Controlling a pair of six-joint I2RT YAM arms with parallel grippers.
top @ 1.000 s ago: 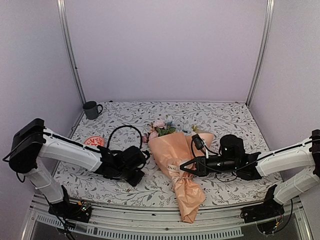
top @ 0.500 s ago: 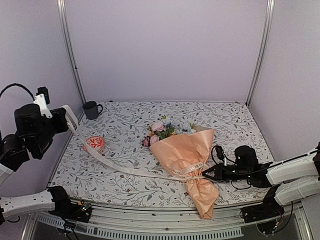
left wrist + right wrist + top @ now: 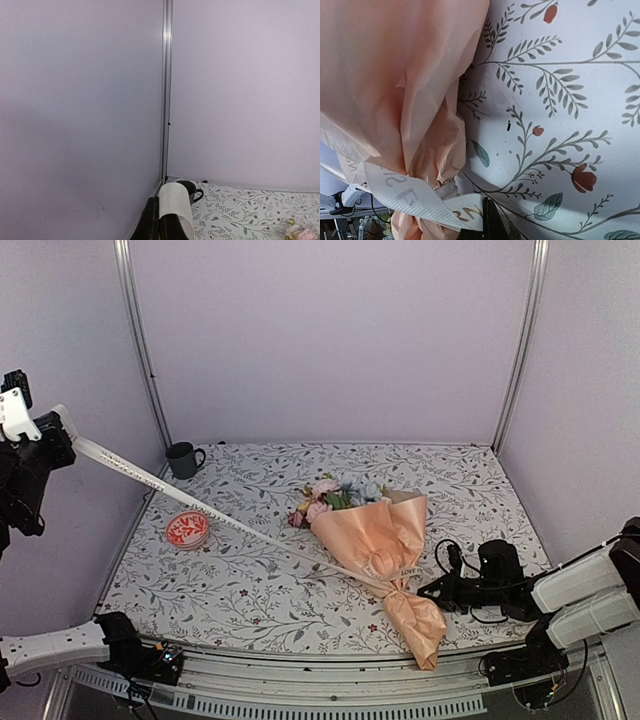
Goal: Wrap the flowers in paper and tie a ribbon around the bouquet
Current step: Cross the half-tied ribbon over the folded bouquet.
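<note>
The bouquet lies on the table right of centre. Its pink and pale blue flowers (image 3: pixel 328 496) stick out of the peach-orange paper (image 3: pixel 375 538) cone, which is pinched at the neck. The cream ribbon (image 3: pixel 210 508) runs taut from that neck up to the far left. There my left gripper (image 3: pixel 60 432) is raised high and shut on the ribbon. In the left wrist view the ribbon (image 3: pixel 176 204) curls over the closed left gripper (image 3: pixel 159 224). My right gripper (image 3: pixel 428 592) sits low beside the neck, shut on the other ribbon (image 3: pixel 415 196) end, next to the paper (image 3: pixel 390 75). Its closed tips are the right gripper (image 3: pixel 488 221).
A red-and-white dish (image 3: pixel 188 528) sits under the ribbon near the left edge. A dark mug (image 3: pixel 183 458) stands in the back left corner, also visible as the mug (image 3: pixel 190 188) in the left wrist view. The cone's crumpled tail (image 3: pixel 420 628) reaches the table's front edge.
My left gripper has risen far up and to the left, drawing the ribbon taut off the table. The bouquet has slid to the right and the right gripper has moved right with it.
</note>
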